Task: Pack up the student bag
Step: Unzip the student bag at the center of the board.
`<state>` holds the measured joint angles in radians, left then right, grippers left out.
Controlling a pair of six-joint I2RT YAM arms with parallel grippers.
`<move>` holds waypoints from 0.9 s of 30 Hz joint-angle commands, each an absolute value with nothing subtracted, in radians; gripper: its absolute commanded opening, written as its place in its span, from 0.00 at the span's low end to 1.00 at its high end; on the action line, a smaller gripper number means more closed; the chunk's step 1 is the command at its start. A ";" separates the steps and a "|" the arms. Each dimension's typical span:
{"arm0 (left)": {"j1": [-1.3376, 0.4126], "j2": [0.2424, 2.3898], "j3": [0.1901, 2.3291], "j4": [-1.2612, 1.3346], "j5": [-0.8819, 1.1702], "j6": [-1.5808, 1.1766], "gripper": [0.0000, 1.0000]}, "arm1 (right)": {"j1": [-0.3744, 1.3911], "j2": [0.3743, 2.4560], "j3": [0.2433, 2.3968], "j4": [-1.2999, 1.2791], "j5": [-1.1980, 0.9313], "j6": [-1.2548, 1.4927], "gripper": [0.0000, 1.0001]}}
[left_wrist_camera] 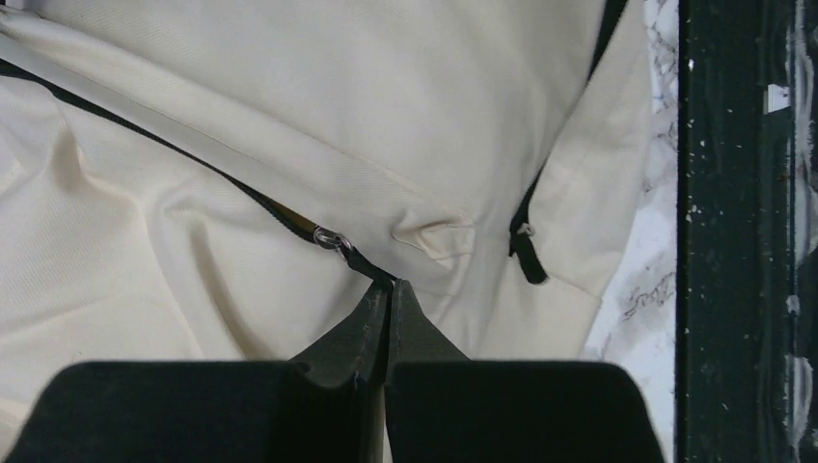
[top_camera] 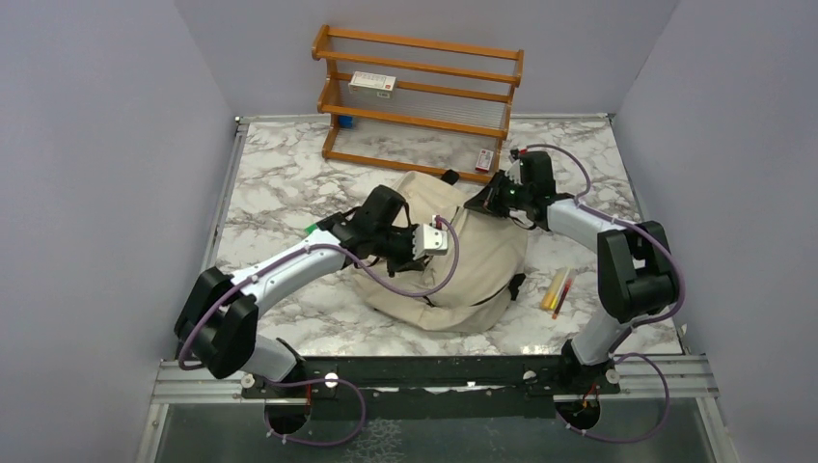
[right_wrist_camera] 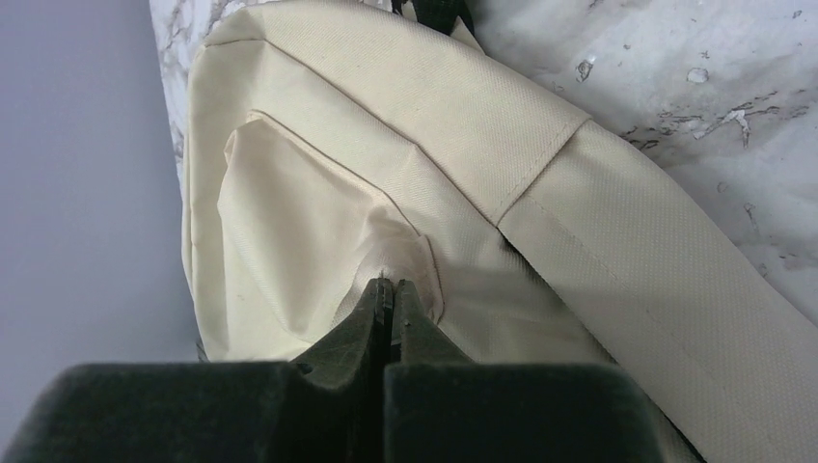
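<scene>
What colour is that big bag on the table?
The student bag is cream-beige fabric with black zip trim, shown best in the left wrist view.

the student bag (top_camera: 482, 260) lies on the table (top_camera: 280, 183), a rack (top_camera: 420, 96) behind it, pens (top_camera: 557, 289) at its right.

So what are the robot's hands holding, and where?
Both hold the student bag. The left hand pinches its black zipper pull; the right hand pinches a fold of its cream fabric.
</scene>
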<state>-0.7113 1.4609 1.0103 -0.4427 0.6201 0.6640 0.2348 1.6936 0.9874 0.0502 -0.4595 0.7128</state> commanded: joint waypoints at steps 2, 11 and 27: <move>-0.725 1.328 0.926 -0.441 0.645 0.553 0.00 | 0.201 1.729 1.060 0.077 -0.383 0.686 0.01; -0.729 1.252 0.825 -0.441 0.612 0.476 0.00 | 0.191 1.785 1.159 0.058 -0.391 0.673 0.00; -0.728 1.194 0.784 -0.196 0.354 0.235 0.42 | 0.191 1.617 1.108 -0.042 -0.402 0.581 0.23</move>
<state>-0.7223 1.2812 0.8051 -0.3332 0.4858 0.3462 0.2073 1.7351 1.1206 -0.0105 -0.4683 0.6342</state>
